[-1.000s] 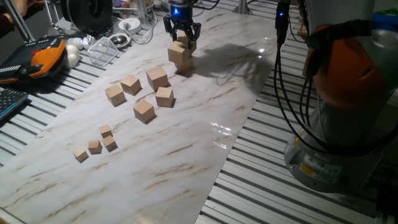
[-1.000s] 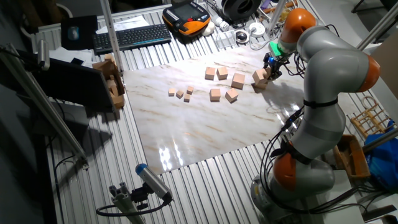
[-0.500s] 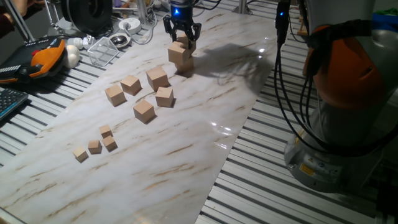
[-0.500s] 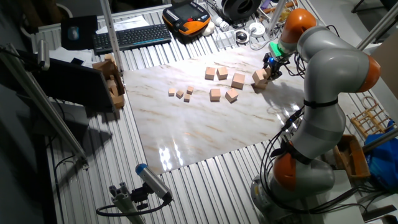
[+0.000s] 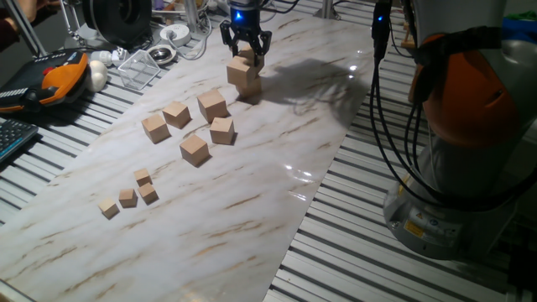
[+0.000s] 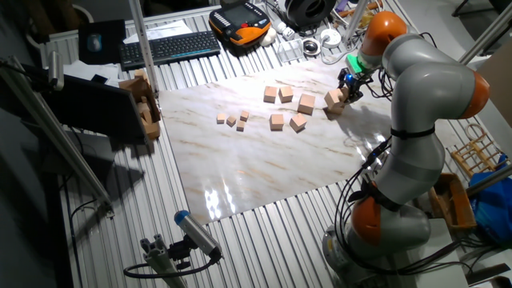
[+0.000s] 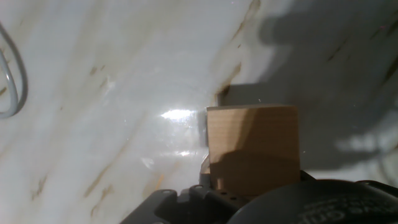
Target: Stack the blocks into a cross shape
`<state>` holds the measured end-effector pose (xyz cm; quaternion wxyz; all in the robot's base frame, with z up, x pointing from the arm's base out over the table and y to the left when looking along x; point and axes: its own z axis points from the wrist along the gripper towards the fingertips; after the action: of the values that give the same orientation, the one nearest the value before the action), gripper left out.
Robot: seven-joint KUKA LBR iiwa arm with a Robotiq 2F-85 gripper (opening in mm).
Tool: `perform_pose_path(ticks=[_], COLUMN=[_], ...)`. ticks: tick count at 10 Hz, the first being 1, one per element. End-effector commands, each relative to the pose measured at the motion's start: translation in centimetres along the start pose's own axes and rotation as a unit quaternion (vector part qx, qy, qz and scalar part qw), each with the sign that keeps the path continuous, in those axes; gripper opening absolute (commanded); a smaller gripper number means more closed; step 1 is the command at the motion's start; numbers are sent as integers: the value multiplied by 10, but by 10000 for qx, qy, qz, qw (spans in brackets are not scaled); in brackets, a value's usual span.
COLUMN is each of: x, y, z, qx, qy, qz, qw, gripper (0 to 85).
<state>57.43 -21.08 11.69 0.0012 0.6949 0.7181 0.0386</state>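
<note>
My gripper (image 5: 249, 55) is at the far end of the marble board, its fingers closed around a tan block (image 5: 246, 59). That block rests against two more blocks (image 5: 242, 74) bunched under it. The hand view shows one block (image 7: 252, 146) close up over the marble, its lower edge hidden by the gripper housing. Several loose blocks (image 5: 211, 106) lie mid-board, one of them nearest the camera (image 5: 194, 148). The other fixed view shows the gripper (image 6: 349, 88) at the block cluster (image 6: 333, 100).
Small tan cubes (image 5: 127, 198) lie near the board's near-left end. A clear plastic tray (image 5: 141, 69), cables and an orange pendant (image 5: 63, 75) sit beyond the left edge. The arm's base (image 5: 457, 126) stands at the right. A keyboard (image 6: 168, 46) is at the left edge.
</note>
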Motion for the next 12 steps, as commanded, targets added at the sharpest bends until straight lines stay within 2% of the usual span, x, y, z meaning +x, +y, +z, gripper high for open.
perform_pose_path(ticks=[1,12], x=[0,0], y=[0,-1], z=[0,2], qx=[-1,9], qy=[0,-38], qz=[-1,-72], qw=[10000,10000], gripper=[0,0])
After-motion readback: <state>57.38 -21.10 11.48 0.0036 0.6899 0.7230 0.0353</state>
